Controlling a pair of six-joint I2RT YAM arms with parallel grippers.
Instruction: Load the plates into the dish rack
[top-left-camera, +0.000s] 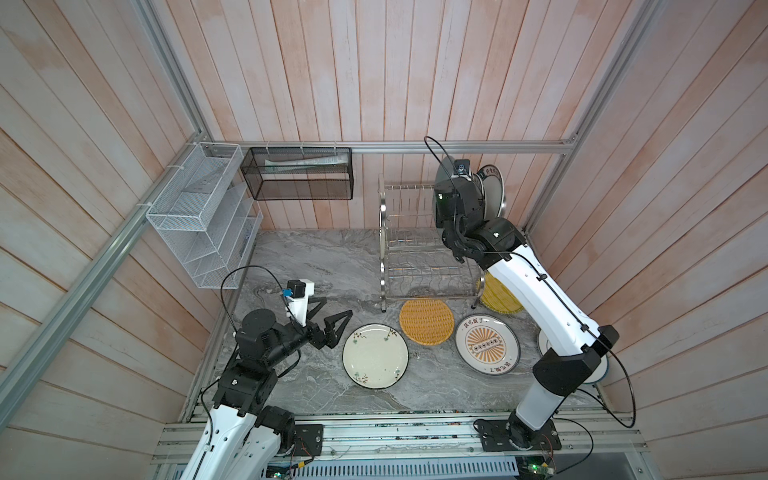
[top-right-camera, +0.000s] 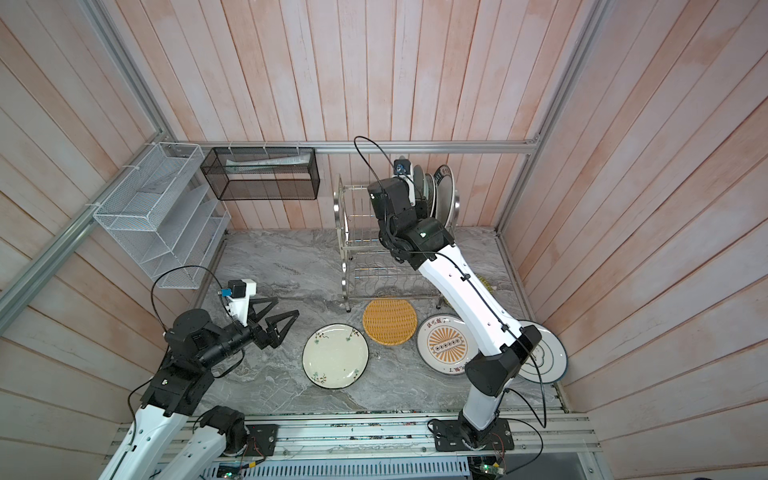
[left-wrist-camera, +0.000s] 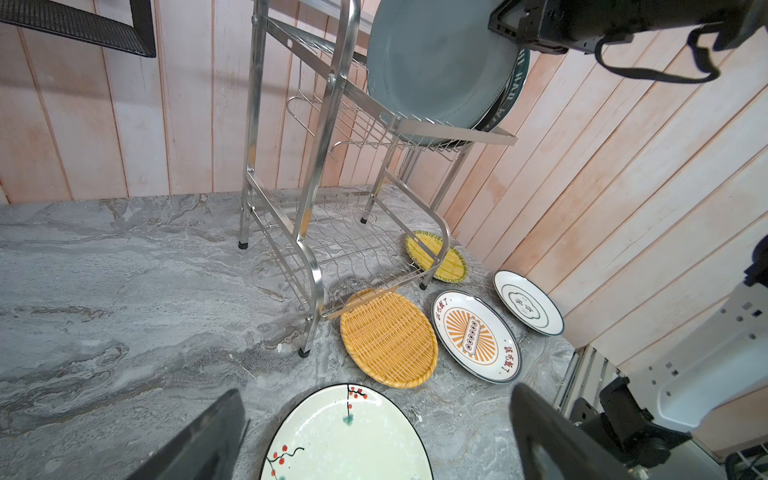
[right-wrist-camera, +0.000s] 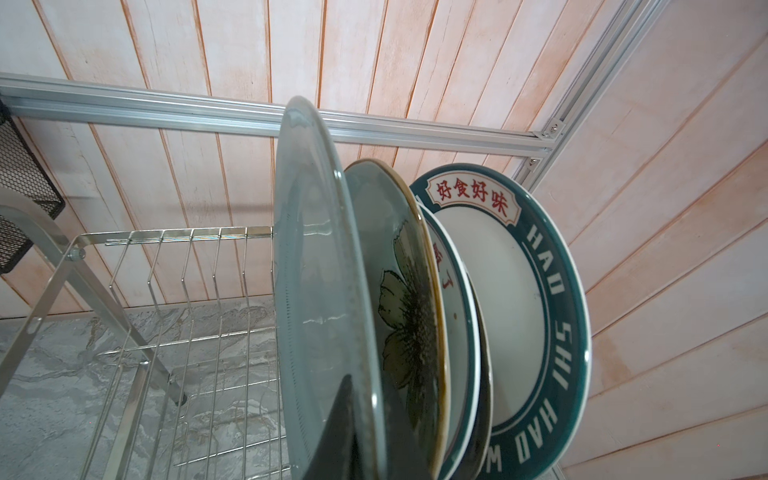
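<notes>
Black right fingers (right-wrist-camera: 336, 449) sit on either side of the lower rim of a grey-blue round plate (right-wrist-camera: 316, 270), one at each face; whether they press on it or stand just clear I cannot tell. That plate stands upright on edge in the upper tier of the two-tier shiny steel wire dish rack (left-wrist-camera: 457, 134), between its upright prongs. Behind it in the same tier stand a grey-green round plate painted with a dark flower (right-wrist-camera: 407, 311), a mostly hidden white plate with a thin teal rim (right-wrist-camera: 459, 324), and a large white plate with a broad dark teal lettered band (right-wrist-camera: 515, 291), tilted away from the others. Black left fingers (left-wrist-camera: 199, 449) stand wide apart with nothing between them, near a cream round plate with floral sprigs (top-left-camera: 375, 356) but apart from it. This plate lies flat on the grey marble-patterned tabletop (top-left-camera: 311, 257), as do an orange woven-pattern plate (top-left-camera: 427, 321) at the rack's front bar, a white plate with an orange sunburst (top-left-camera: 487, 345), a yellow woven-pattern plate (left-wrist-camera: 436, 257) partly under the rack's corner, and a white plate with a blue ring (left-wrist-camera: 528, 303). On the walls hang a white mesh tiered organizer (top-left-camera: 199, 216) and a black mesh basket (top-left-camera: 297, 191) holding something pale and flat (top-left-camera: 299, 164)
</notes>
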